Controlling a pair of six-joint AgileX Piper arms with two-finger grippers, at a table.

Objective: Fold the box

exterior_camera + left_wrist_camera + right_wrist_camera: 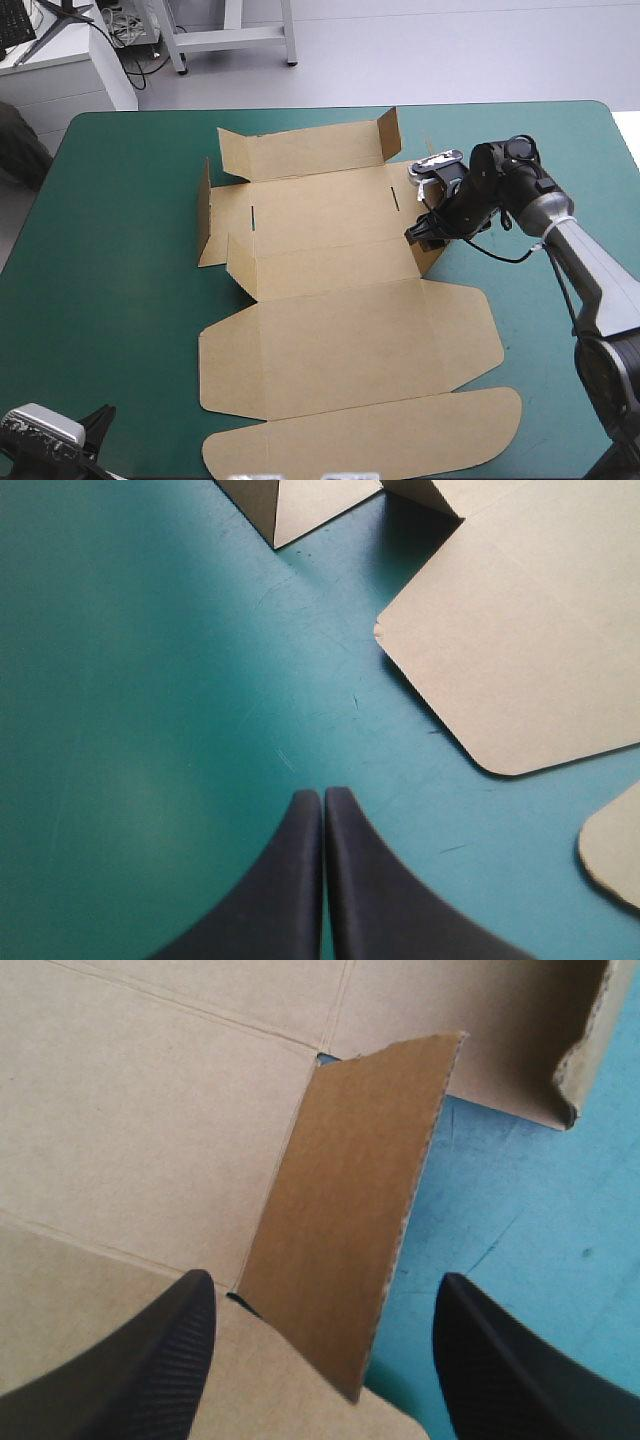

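Observation:
The brown box [330, 215] lies as a cut sheet in the middle of the teal-green table, its back and left walls raised. The lid panel [350, 340] and its tuck flap [370, 440] lie flat toward the near edge. My right gripper [425, 233] is at the box's right side, open. In the right wrist view a small brown side flap [350, 1210] stands up between the open fingers of the right gripper [325, 1280]. My left gripper [98, 420] rests low at the near left corner, shut and holding nothing [322, 798]. The lid's rounded corner [520, 630] lies ahead of it.
Bare teal-green cover [120, 280] stretches left of the box, and more of it [560, 140] lies right of the right arm. The box's tuck flap reaches close to the table's near edge.

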